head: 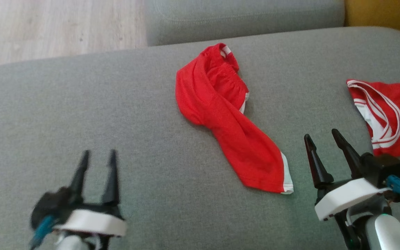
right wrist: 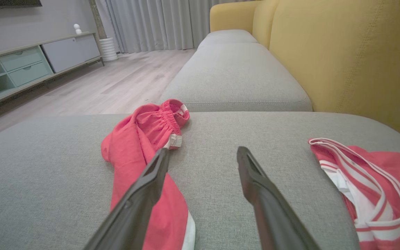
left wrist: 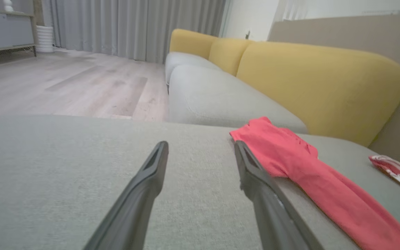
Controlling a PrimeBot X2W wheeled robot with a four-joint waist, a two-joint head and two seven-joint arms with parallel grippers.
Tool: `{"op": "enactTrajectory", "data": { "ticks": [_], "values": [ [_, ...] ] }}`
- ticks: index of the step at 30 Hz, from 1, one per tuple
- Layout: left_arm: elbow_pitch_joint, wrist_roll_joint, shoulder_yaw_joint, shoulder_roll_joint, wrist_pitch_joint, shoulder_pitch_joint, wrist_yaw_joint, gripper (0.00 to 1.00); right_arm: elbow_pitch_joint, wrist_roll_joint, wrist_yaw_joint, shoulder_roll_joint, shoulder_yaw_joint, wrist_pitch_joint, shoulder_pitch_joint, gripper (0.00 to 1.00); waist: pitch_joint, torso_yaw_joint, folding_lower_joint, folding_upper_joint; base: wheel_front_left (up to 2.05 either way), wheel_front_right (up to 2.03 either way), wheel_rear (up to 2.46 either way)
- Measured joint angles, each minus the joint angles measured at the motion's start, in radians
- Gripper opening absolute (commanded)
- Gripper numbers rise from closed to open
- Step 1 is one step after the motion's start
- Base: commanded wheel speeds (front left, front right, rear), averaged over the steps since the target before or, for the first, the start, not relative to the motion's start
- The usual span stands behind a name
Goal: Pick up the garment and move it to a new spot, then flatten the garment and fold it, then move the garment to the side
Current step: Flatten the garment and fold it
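Your garment [head: 221, 114], a pair of red shorts with white trim, lies crumpled at the centre of the head view on the grey seat cushion [head: 82, 104]. It runs diagonally. The elastic waistband is bunched toward the upper middle of the frame, and 1 twisted leg trails to the lower right, ending in a white hem.

Your left gripper [head: 99, 151] sits at the lower left of that view, released, its 2 fingers apart with nothing between them. It is well apart from the shorts. In the left wrist view the shorts lie on the right of the frame.

Your right gripper [head: 319, 133] sits at the lower right, also released, with its 2 fingers spread and empty. It is near the white hem, just to the hem's right, with bare cushion between them. In the right wrist view the left-hand finger crosses in front of the shorts' leg.

A red jersey [head: 387, 114] with white stripes lies at the right edge, apart from the shorts. Pale wood floor [head: 47, 27] fills the upper left corner, and a yellow backrest [left wrist: 318, 83] shows at the upper right of the left wrist view.
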Motion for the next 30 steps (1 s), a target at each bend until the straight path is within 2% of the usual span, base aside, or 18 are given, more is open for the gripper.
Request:
{"op": "enactTrajectory", "data": {
  "ticks": [4,8,11,16,19,22,25,30],
  "values": [
    [0.025,0.066,-0.115,-0.012,0.103,-0.119,-0.037,1.0,0.0,0.0,0.0,0.004,0.002,-0.005,-0.006,1.0,0.032,-0.009,0.0001,0.0,0.0,0.0,0.0],
    [0.119,0.12,-0.225,-0.109,0.245,-0.393,-0.059,1.0,0.006,0.002,0.0,0.008,0.022,-0.01,-0.023,1.0,0.078,-0.026,0.0003,0.0,0.0,0.0,0.0],
    [0.208,0.146,-0.275,-0.171,0.324,-0.549,-0.063,1.0,0.014,0.003,0.0,0.019,0.053,-0.016,-0.067,1.0,0.111,-0.056,0.0003,0.0,0.0,0.0,0.0],
    [0.346,0.156,-0.314,-0.192,0.404,-0.658,-0.062,1.0,0.032,0.011,0.0,0.027,0.086,-0.042,-0.123,1.0,0.158,-0.112,0.0004,0.0,0.0,0.0,0.0],
    [0.465,0.188,-0.345,-0.195,0.469,-0.743,-0.043,1.0,0.061,0.019,0.0,0.031,0.11,-0.068,-0.151,1.0,0.208,-0.169,0.0004,0.0,0.0,0.0,0.0],
    [0.53,0.188,-0.358,-0.199,0.49,-0.799,-0.042,1.0,0.081,0.025,0.0,0.035,0.126,-0.09,-0.169,1.0,0.242,-0.211,0.0004,0.0,0.0,0.0,0.0],
    [0.585,0.188,-0.367,-0.202,0.495,-0.84,-0.015,1.0,0.104,0.038,0.0,0.039,0.141,-0.112,-0.188,1.0,0.271,-0.25,0.0003,0.0,0.0,0.0,0.0],
    [0.681,0.185,-0.376,-0.206,0.584,-0.878,0.039,1.0,0.134,0.045,0.0,0.044,0.156,-0.132,-0.197,1.0,0.302,-0.293,0.0003,0.0,0.0,0.0,0.0]
  ]
}}
